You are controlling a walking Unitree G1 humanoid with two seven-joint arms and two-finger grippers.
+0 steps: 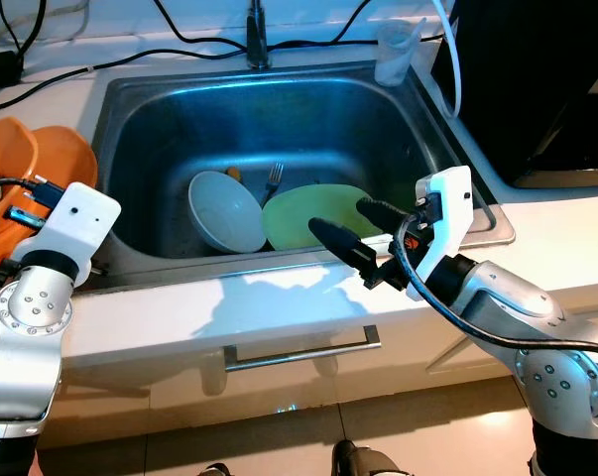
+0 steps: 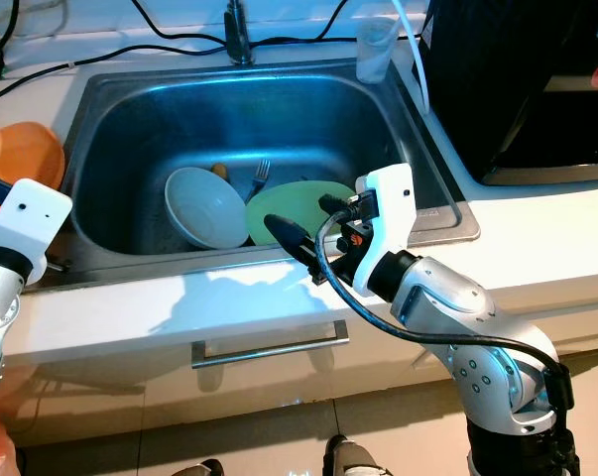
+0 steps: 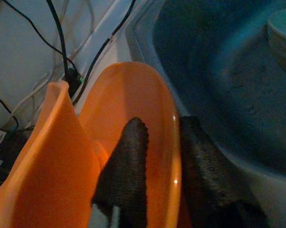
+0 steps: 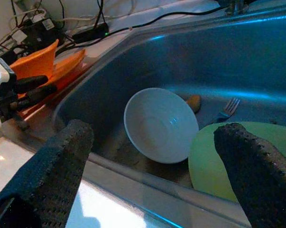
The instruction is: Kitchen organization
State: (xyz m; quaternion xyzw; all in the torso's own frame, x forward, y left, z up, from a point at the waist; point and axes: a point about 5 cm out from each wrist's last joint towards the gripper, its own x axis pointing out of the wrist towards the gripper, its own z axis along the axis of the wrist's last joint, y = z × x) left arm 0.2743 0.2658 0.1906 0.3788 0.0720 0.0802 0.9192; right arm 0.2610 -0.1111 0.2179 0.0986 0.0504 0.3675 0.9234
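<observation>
Two orange plastic bowls (image 1: 41, 164) sit left of the steel sink (image 1: 160, 99); your left gripper (image 3: 164, 156) pinches one bowl's rim. In the basin, a pale blue bowl (image 1: 224, 210) leans beside a green plate (image 1: 313, 218). Your right gripper (image 1: 350, 230) hovers over the sink's front edge, fingers spread wide, holding nothing.

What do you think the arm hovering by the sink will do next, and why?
Probably lower the right end effector into the sink toward the green plate. Its fingers are spread open and empty just above the front rim, with the plate right below and the pale bowl beside it.
</observation>
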